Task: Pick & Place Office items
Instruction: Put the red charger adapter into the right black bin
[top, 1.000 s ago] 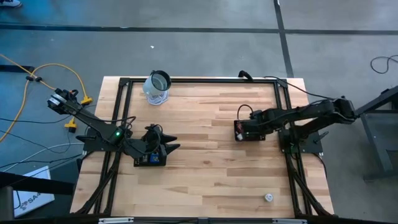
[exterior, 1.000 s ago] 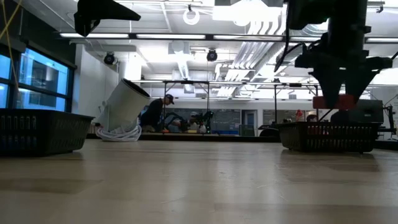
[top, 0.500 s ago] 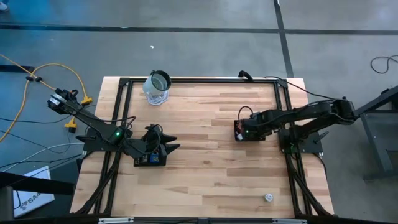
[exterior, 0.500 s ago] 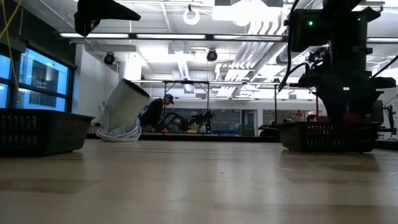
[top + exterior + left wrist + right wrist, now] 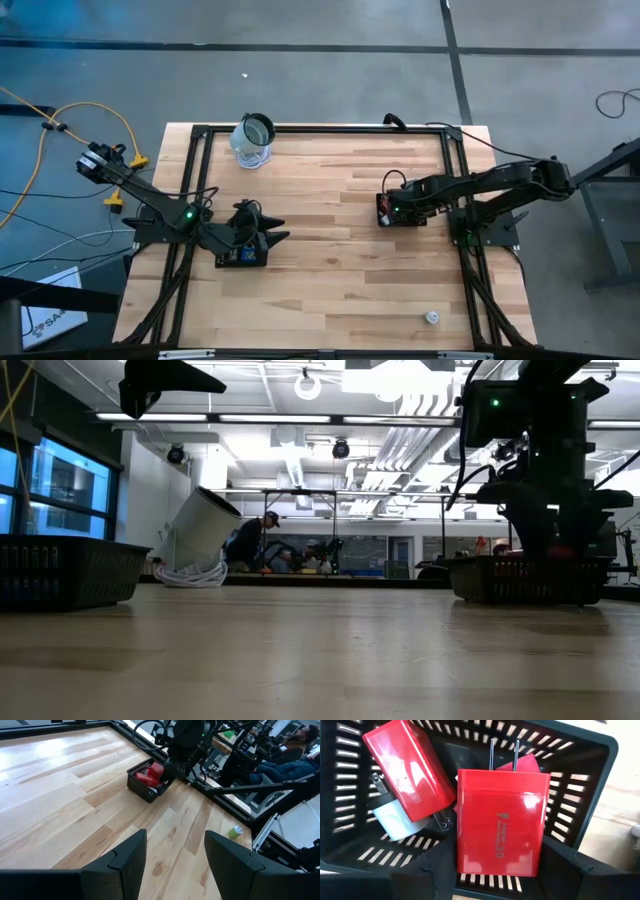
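The right end effector [image 5: 497, 870] reaches down into a black mesh tray [image 5: 400, 212] on the right side of the wooden table [image 5: 330, 260], its two dark fingers spread on either side of a red plug-in charger [image 5: 497, 822]. The wrist view does not settle whether the pads are pressing the charger or have let go, so the grip cannot be told. To finish this placement well, the arm would best part its fingers fully only once the charger lies settled on the tray floor, then rise straight up so neither finger snags the metal prongs [image 5: 503, 754] or the mesh wall.

In that tray lie two red chargers: the one between the fingers and a second red charger [image 5: 410, 775] tilted beside it, resting over a whitish block [image 5: 395, 822]; a further pink-red piece shows behind the prongs.

The left end effector [image 5: 175, 852] waits with fingers apart above a second mesh tray [image 5: 243, 255] on the table's left, where something blue shows.

A small whitish round piece [image 5: 432, 317] sits alone near the table's front right corner, well apart from both trays. One opaque whitish cylinder leans at the far edge.
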Robot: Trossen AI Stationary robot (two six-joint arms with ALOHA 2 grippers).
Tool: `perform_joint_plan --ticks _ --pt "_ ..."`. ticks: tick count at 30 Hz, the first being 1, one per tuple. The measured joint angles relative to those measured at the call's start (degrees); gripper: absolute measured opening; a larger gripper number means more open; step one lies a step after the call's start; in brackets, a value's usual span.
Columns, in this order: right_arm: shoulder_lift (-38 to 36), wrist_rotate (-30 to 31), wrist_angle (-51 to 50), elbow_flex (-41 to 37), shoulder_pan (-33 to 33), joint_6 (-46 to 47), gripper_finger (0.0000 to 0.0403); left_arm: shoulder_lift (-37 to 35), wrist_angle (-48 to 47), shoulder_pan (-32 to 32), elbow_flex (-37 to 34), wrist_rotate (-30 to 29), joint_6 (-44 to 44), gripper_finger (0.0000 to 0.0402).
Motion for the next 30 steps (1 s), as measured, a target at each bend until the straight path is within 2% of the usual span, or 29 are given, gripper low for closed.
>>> perform_joint_plan --ticks 30 --pt "-0.5 -0.97 0.93 0.0 0.02 -1.82 0.0231 0.0 -0.02 0.0 0.0 0.0 0.0 0.0194"
